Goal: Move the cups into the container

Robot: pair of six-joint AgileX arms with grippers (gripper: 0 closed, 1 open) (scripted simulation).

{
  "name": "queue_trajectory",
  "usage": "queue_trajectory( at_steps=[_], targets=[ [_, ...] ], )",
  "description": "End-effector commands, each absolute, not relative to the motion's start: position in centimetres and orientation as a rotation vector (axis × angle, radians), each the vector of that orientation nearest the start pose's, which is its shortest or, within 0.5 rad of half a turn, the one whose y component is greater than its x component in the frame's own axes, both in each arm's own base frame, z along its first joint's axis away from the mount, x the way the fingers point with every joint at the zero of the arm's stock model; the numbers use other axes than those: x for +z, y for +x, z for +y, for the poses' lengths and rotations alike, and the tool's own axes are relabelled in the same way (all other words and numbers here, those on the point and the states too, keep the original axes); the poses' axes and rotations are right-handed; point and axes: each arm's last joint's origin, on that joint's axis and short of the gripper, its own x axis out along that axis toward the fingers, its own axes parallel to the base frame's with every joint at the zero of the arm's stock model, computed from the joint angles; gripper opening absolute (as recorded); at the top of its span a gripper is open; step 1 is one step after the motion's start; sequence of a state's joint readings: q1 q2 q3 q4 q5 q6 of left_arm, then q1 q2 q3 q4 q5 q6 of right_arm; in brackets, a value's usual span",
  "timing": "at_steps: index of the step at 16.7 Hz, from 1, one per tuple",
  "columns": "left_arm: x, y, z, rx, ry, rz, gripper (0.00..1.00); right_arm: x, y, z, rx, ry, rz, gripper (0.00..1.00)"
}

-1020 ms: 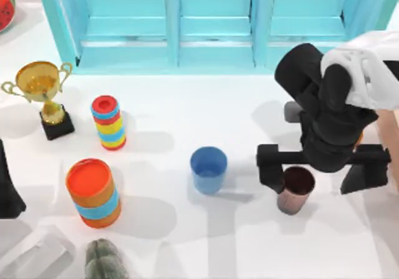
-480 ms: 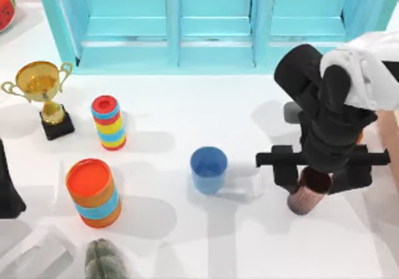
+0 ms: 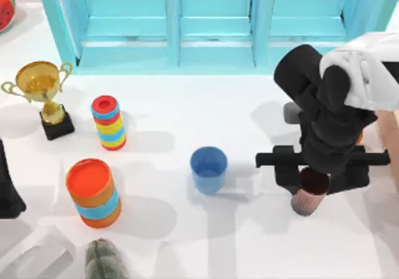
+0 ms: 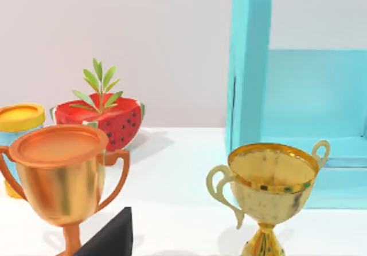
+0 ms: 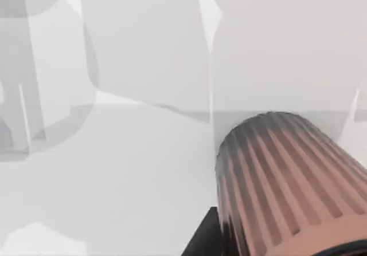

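The brown cup (image 3: 305,198), ribbed and pinkish-brown outside with a dark inside, sits between the fingers of my right gripper (image 3: 315,180), which is shut on it at the table's right. In the right wrist view the same brown cup (image 5: 287,176) leans close to the camera over the white tabletop. The blue cup (image 3: 209,168) stands upright and alone near the middle of the table, to the left of the right gripper. A strip of the peach-tan container (image 3: 390,138) shows at the right edge. My left arm (image 3: 6,185) is parked at the left edge.
A turquoise cabinet (image 3: 206,23) runs along the back. A gold trophy (image 3: 40,85) and two striped cylinders with red tops (image 3: 109,122) (image 3: 92,191) stand on the left. The left wrist view holds a copper trophy (image 4: 57,170) and a watermelon bowl (image 4: 103,115).
The right gripper's fingers closed in on the brown cup, and the cup shifted a little to the right with them. The blue cup and the left arm have not moved.
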State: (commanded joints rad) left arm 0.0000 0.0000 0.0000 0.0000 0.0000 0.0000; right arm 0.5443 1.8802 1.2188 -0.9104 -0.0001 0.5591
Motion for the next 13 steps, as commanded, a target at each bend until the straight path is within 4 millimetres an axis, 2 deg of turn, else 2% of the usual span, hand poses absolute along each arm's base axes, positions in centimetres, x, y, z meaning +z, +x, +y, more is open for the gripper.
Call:
queue_trajectory(
  at_steps=[8, 10, 13],
  targets=[
    [16.0, 10.6, -0.1, 0.000, 0.000, 0.000, 1.00, 15.3, 28.8, 17.2, -0.007, 0.007, 1.573, 0.00],
    [16.0, 10.6, -0.1, 0.000, 0.000, 0.000, 1.00, 16.9, 29.1, 15.9, -0.001, -0.001, 1.575, 0.00],
    [16.0, 10.6, -0.1, 0.000, 0.000, 0.000, 1.00, 20.3, 29.4, 12.4, -0.002, 0.000, 1.576, 0.00]
  ],
)
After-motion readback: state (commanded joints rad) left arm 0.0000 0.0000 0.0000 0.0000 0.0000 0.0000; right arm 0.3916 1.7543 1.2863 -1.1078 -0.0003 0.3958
